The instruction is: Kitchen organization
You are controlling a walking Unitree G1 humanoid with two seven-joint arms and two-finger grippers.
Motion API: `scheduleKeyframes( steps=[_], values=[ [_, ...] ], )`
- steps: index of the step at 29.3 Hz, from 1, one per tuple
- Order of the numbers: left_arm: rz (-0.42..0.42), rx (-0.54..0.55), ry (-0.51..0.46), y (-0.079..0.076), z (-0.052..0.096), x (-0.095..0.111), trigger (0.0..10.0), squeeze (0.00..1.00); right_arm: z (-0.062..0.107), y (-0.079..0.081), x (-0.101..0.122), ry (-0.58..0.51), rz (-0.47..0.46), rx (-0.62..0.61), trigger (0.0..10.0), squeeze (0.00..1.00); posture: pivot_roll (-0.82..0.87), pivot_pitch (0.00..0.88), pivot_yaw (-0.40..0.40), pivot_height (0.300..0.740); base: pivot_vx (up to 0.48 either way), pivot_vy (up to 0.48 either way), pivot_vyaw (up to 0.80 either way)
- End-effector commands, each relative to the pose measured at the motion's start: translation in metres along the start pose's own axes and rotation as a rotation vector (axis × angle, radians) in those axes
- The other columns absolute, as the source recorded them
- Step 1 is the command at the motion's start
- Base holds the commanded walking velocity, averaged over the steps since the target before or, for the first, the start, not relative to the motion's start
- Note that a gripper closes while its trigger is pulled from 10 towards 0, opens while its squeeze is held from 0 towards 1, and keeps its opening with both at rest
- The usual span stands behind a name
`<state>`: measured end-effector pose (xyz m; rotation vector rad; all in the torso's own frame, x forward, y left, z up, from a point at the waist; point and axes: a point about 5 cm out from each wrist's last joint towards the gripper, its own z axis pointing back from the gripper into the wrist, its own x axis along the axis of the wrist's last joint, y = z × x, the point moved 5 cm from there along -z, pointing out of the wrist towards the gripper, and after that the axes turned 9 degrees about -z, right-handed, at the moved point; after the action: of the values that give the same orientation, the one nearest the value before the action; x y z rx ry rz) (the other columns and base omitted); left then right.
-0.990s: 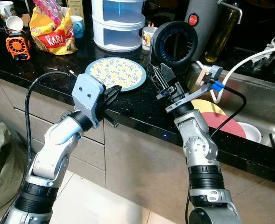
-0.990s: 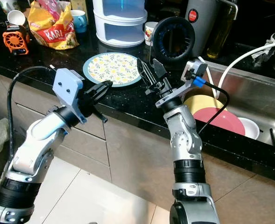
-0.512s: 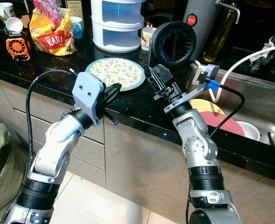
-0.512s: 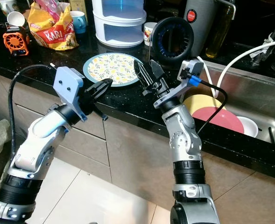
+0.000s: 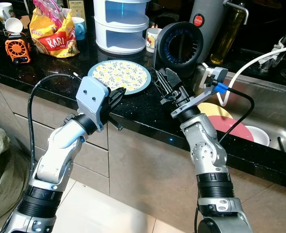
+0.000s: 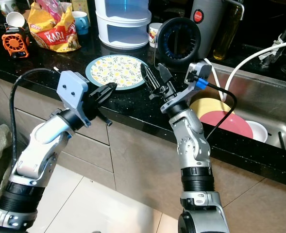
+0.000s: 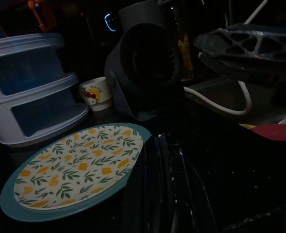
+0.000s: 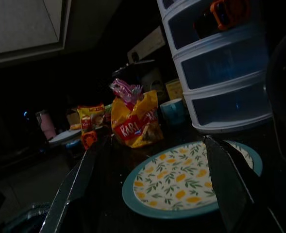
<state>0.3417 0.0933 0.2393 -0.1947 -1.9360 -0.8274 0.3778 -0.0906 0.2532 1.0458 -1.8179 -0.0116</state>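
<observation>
The patterned plate point(image 5: 121, 76) lies flat on the black bench point(image 5: 50, 68), not yet gripped. The approach step is judged to be in hand. The right claw point(image 5: 167, 83), fingers apart, is held just beside the plate's rim; the left claw point(image 5: 117, 95), fingers together, is poised at its near edge. A closing grip on the rim is called for next.

"KARI" is showing in white on the red band of the yellow snack bag point(image 5: 53, 36), upper left of the frame. The round red badge on the grey appliance point(image 5: 197, 21) is staying too small to read.
</observation>
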Motion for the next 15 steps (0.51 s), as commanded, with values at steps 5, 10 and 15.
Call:
scheduleKeyframes(
  steps=[5, 10, 15],
  values=[
    [0.010, -0.019, -0.007, -0.0068, -0.0037, -0.0007, 10.0, 0.00, 0.0016, 0.0005, 0.0005, 0.005, 0.006, 0.003, 10.0, 0.00, 0.13, 0.000, -0.023, 0.740, 0.000, 0.000, 0.00],
    [0.008, -0.018, -0.004, -0.0067, -0.0034, -0.0012, 10.0, 0.00, 0.0013, 0.0005, 0.0001, 0.006, 0.006, 0.003, 10.0, 0.00, 0.13, 0.000, -0.023, 0.740, 0.000, 0.000, 0.00],
    [0.010, -0.017, 0.000, -0.0067, -0.0034, -0.0017, 10.0, 0.00, 0.0011, 0.0007, -0.0009, 0.010, 0.005, 0.003, 10.0, 0.00, 0.13, 0.000, -0.025, 0.740, 0.000, 0.000, 0.00]
  ],
)
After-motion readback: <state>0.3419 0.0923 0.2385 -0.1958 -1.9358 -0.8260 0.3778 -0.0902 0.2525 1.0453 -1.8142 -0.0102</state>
